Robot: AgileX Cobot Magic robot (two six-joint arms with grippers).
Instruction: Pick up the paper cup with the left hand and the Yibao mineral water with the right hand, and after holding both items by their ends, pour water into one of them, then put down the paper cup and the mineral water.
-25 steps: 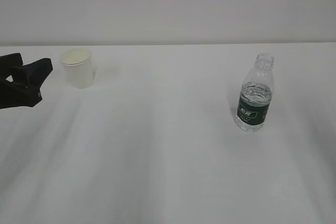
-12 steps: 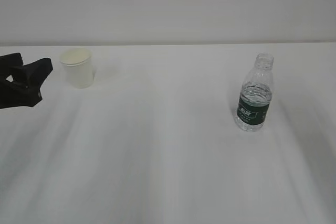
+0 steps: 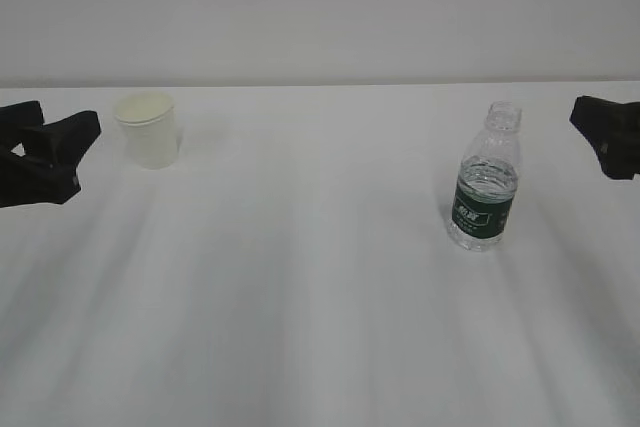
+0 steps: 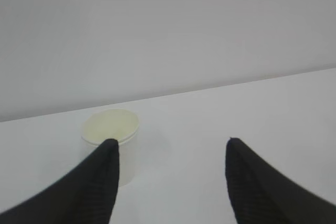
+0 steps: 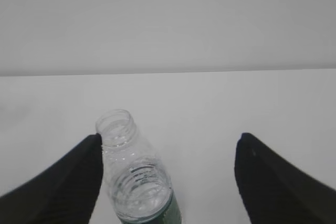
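Note:
The white paper cup [image 3: 148,129] stands upright at the table's far left. My left gripper [image 3: 66,119] hovers just left of it, open and apart from it. In the left wrist view the paper cup [image 4: 119,127] shows beyond the left finger, which hides part of it; the left gripper [image 4: 172,141] holds nothing. The Yibao mineral water [image 3: 485,192], capless with a green label, stands upright at the right. My right gripper [image 3: 592,133] is open at the right edge, short of the bottle. In the right wrist view the bottle [image 5: 134,177] sits beside the left finger of the right gripper [image 5: 170,137].
The white table [image 3: 310,277] stretches between cup and bottle, with a plain pale wall [image 3: 320,7] behind its far edge. Nothing else stands on it.
My right gripper has come into the exterior view from the right edge, toward the bottle. The left gripper, cup and bottle have stayed put.

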